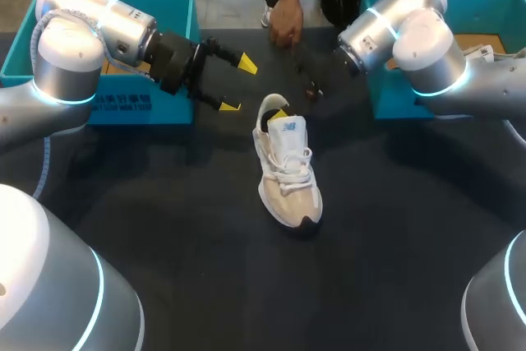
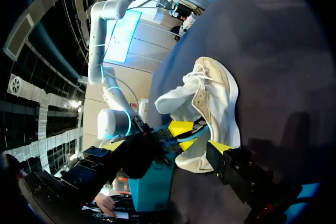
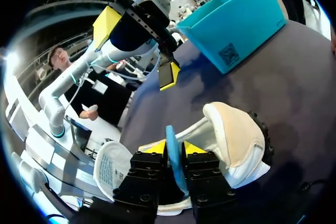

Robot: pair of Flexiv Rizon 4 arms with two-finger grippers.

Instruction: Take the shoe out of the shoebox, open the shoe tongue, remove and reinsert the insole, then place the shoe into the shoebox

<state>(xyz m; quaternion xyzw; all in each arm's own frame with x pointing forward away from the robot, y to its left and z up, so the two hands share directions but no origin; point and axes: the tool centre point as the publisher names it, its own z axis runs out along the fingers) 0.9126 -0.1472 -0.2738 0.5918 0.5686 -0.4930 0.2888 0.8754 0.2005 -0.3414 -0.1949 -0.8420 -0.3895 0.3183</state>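
Note:
A cream sneaker [image 1: 288, 174] lies on the dark table, toe toward me and white tongue [image 3: 110, 169] standing up behind the laces. My right gripper [image 1: 279, 114] reaches down into the shoe's opening at the heel. In the right wrist view its yellow tips [image 3: 152, 145] press from both sides on the upright edge of a blue insole [image 3: 172, 156], beside the padded heel [image 3: 236, 135]. My left gripper [image 1: 238, 85] hangs open, just left of the heel and above the table, holding nothing. From the left wrist view the sneaker [image 2: 210, 93] lies ahead of one yellow fingertip [image 2: 220, 148].
A teal box [image 1: 177, 55] stands at the back left behind my left arm, and another teal box [image 1: 386, 96] at the back right under my right arm. A person's hand [image 1: 286, 22] rests at the table's far edge, between the boxes.

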